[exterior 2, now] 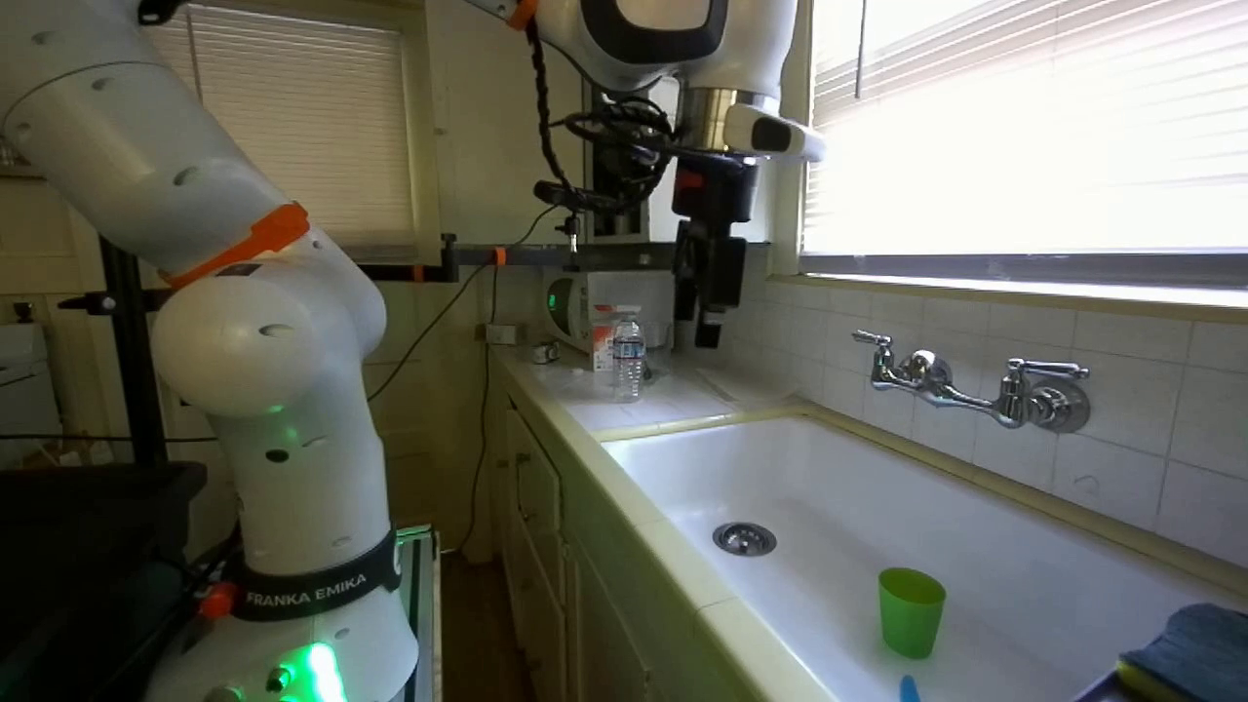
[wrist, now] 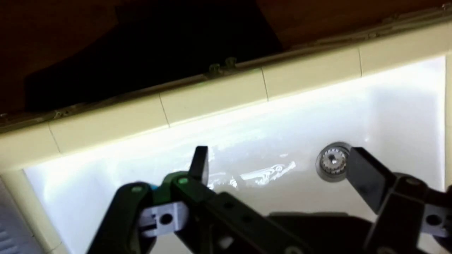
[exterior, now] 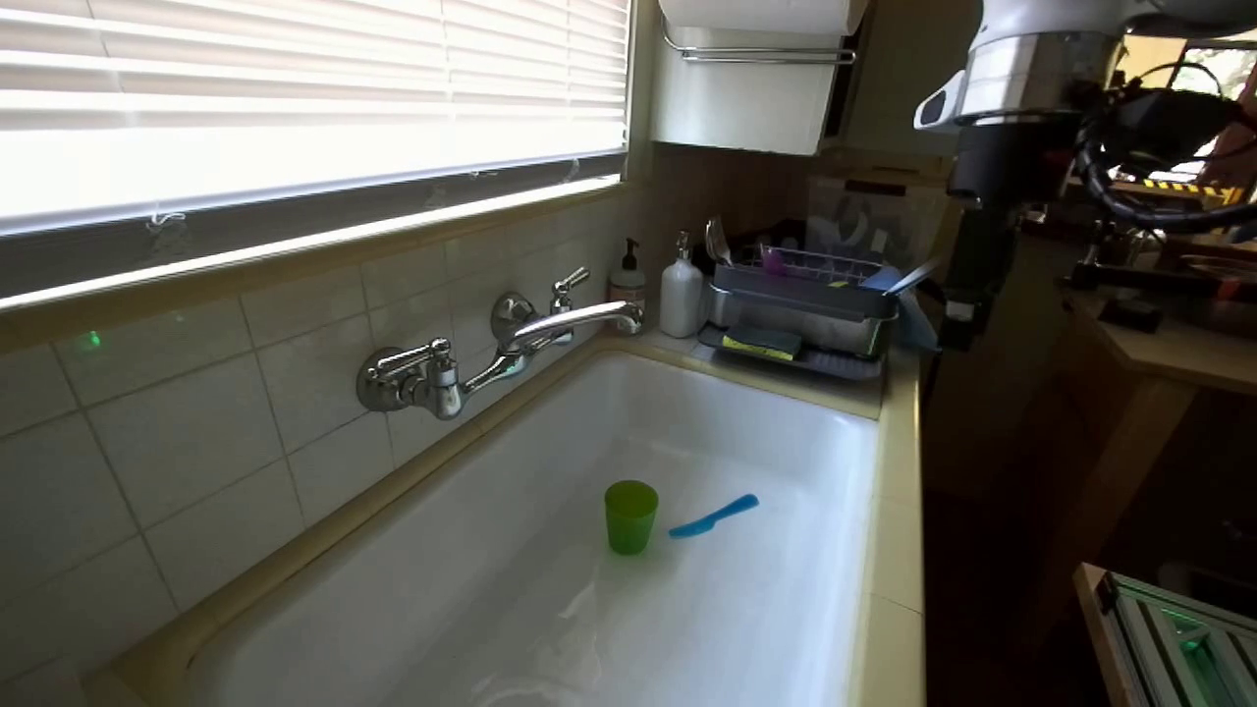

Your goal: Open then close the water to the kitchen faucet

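Hand [wrist: 279, 158] empty, its fingers [wrist: 369, 178] well apart, pointing down. Faucet [exterior: 519, 339] fixed to the tiled wall [exterior: 187, 442], across the sink [exterior: 766, 422] from the hand in both exterior views; long axis runs along that wall, a handle [exterior 2: 1048, 369] at each end. Next move likely a reach wallward; which handle is nearer, can't tell.

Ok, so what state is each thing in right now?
Faucet, no water seen running
Jaws, open, nothing between them
Green cup, upright
Blue knife, lying flat
Drain, uncovered; plugged or not, can't tell
Blind above faucet, mostly lowered
Dish rack, loaded
Water bottle, upright
White pump bottle, upright
Sponge, lying flat
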